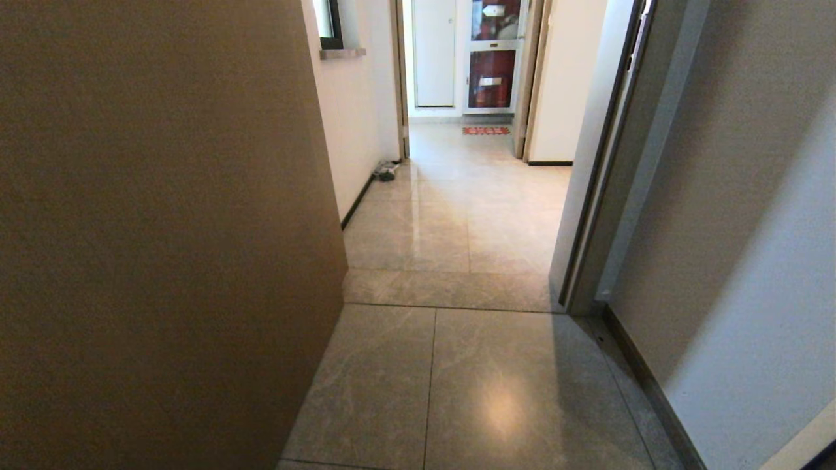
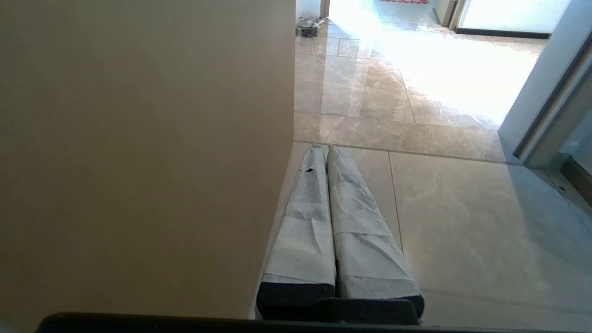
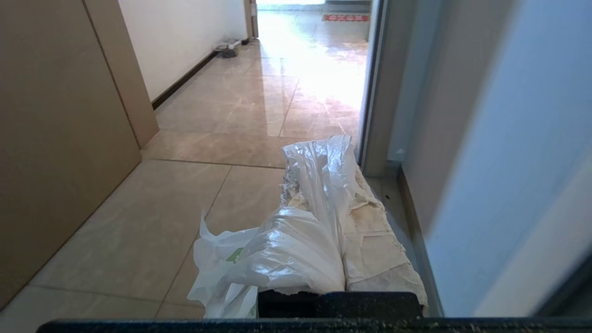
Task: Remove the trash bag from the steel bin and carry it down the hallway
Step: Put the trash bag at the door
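Right gripper (image 3: 323,157) jaws clamp crinkly translucent trash bag (image 3: 286,249); left gripper (image 2: 326,150) jaws closed, empty.

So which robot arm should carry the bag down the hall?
Probably the right: its claw is already shut on the trash bag. The left claw is shut and empty, close beside a brown door.

All three views face down the hallway (image 1: 457,215); wrists lower, nearer floor.

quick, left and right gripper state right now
left gripper: shut, holding nothing.
right gripper: shut on the trash bag, which drapes over its fingers.
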